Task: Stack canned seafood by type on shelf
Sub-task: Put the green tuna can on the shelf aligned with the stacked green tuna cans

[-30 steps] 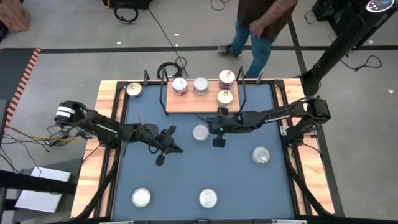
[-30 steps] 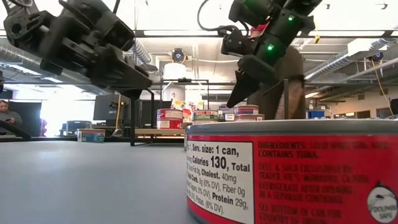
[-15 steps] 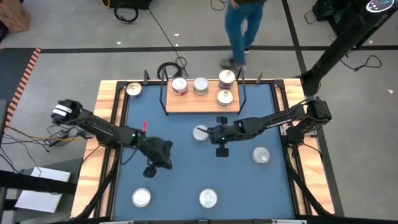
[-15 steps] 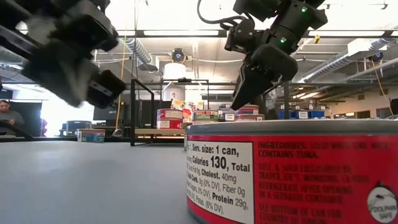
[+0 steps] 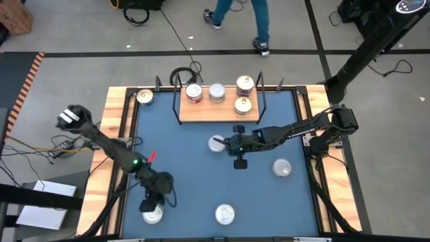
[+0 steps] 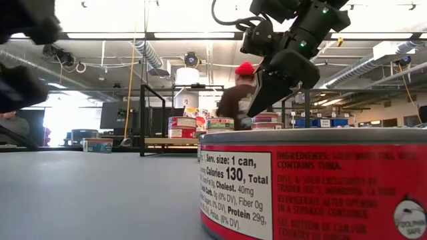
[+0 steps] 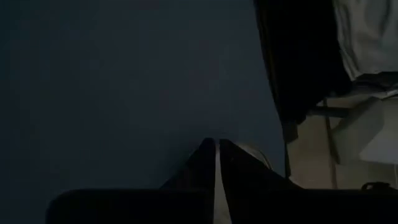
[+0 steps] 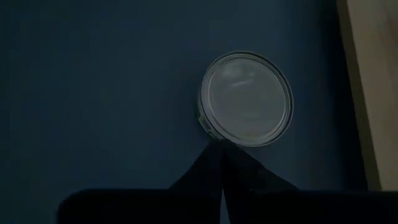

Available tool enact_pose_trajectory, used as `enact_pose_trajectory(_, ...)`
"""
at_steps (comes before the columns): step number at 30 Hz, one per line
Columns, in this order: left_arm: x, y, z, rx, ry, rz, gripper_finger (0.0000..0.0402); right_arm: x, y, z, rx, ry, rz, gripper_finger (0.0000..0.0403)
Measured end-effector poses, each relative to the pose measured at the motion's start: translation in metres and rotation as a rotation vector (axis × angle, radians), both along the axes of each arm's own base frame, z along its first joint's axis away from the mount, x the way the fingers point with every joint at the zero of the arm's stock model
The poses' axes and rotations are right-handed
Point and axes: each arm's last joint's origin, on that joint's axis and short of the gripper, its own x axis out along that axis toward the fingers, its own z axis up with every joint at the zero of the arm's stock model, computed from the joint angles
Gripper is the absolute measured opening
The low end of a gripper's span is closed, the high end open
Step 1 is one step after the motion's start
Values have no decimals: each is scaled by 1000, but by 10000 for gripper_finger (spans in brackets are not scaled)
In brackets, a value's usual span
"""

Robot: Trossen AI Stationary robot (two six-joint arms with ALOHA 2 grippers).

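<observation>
Tins lie on flat blue table point(image 5: 195, 168). Near front edge: two round shiny silver tins, one point(image 5: 153, 214) right under left gripper point(image 5: 149, 204), fingers slightly apart, holding nothing. Other front tin point(image 5: 224, 214) alone. In low view, closest tin point(image 6: 313, 183) shows red and white paper label. Middle: right gripper point(image 8: 222, 147), fingers together, tip at rim of smooth silver tin point(image 8: 247, 99). Another tin point(image 5: 282, 167) near right side. Far end: pale wooden shelf point(image 5: 218, 111) with thin black wire ends, four tins on it point(image 5: 216, 92). Gold-lidded tin point(image 5: 144, 97) beside shelf.

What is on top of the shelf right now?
Four cans sit on the shelf: three in the back row, one nearer the front. Whether any are stacked cannot be told from above.
</observation>
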Motion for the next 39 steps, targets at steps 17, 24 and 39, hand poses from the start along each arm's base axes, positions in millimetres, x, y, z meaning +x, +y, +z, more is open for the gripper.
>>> enact_pose_trajectory(17,-29,-12,-12,128,223,91,96,0,-5,0,-10,0,0,10)
enact_pose_trajectory(24,-32,-9,-15,139,281,140,91,1,-5,0,-10,-4,0,15)
enact_pose_trajectory(39,-29,-12,-20,126,273,154,83,1,-5,0,-10,-6,-1,14)
